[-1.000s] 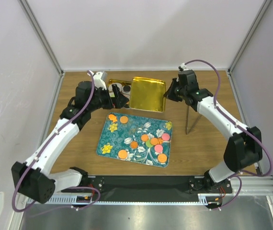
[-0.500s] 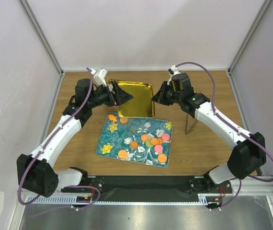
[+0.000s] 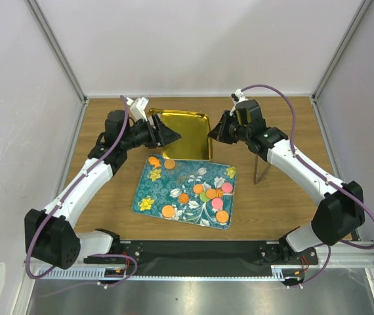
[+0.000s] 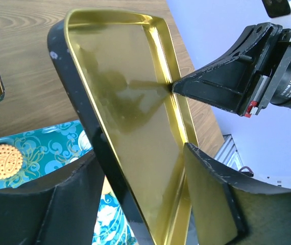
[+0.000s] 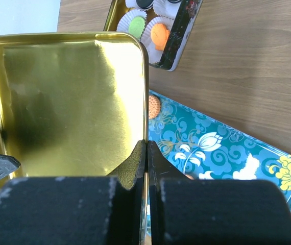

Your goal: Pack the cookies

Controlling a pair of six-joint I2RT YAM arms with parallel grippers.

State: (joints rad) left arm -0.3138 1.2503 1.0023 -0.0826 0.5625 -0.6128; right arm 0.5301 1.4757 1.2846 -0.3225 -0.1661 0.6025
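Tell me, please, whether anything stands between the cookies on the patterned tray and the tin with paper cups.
Yes: the gold lid, gripped by the right pincer at one edge while the left pincer closes on the opposite one, hangs tilted over the tin, hiding it from above. The cookies lie on the tray.

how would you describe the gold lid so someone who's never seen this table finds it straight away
On the wooden table, look just behind the teal floral tray of cookies. The gold lid is gripped there by its edge in the right gripper, with the left gripper closing on it. It alone is plain, mirror-shiny gold; the tray is patterned.
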